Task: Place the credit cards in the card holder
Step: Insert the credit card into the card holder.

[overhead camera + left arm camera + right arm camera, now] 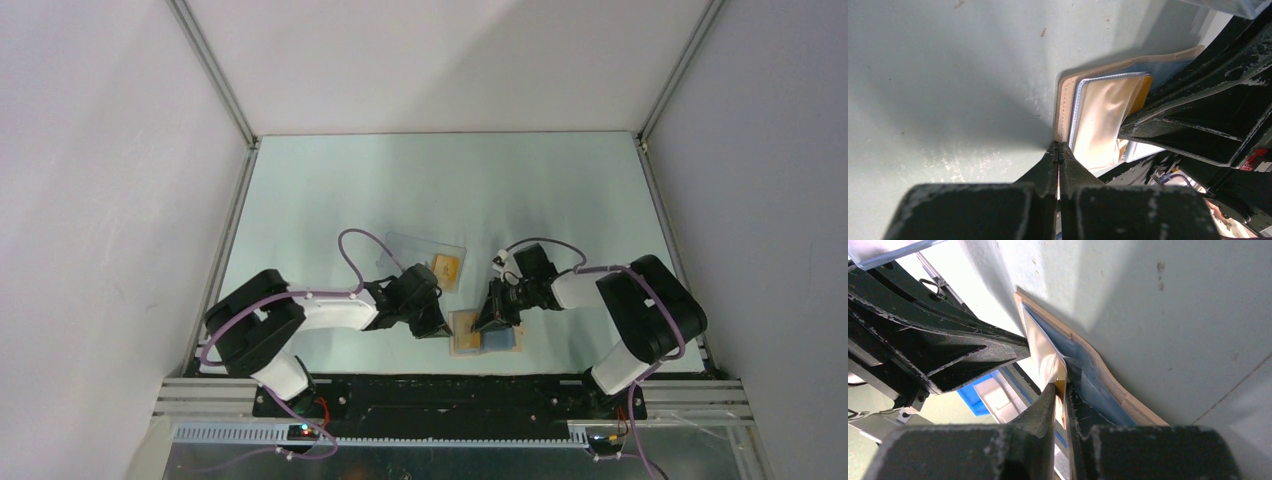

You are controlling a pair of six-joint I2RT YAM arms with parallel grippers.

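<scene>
From above you get only the layout: the card holder (488, 340) lies open close to the near edge of the surface (400, 180), tan rim and blue lining showing. Both pincers crowd in on it, the left at its left edge, the right over its middle, too small there to read. Your left wrist camera fills that in: the left pincer (1058, 146) is fully closed, tips pressed together and touching the holder's tan stitched edge, nothing visible between them. That same view catches an orange credit card (1145, 91) peeking out beside the holder's clear inner pocket, right where the right pincer's black fingers (1178, 107) come in. Switch to the right wrist and you see what the others hide: the right pincer (1061, 387) shows only a narrow slit, clamped on that card's thin orange edge at the blue-lined pocket. On top again, a clear box (425, 248) sits just behind the left pincer. A second credit card (446, 268) shows at the box's near right corner, in it or on it you cannot tell, apart from the holder. Room is tight up front: the two pincers are just beside each other over the holder. Past the box the surface runs open to its far edge and out to both sides. Both arms reach in low from their bases, elbows swung outward, forearms angled toward the middle, wrists meeting at the holder.
</scene>
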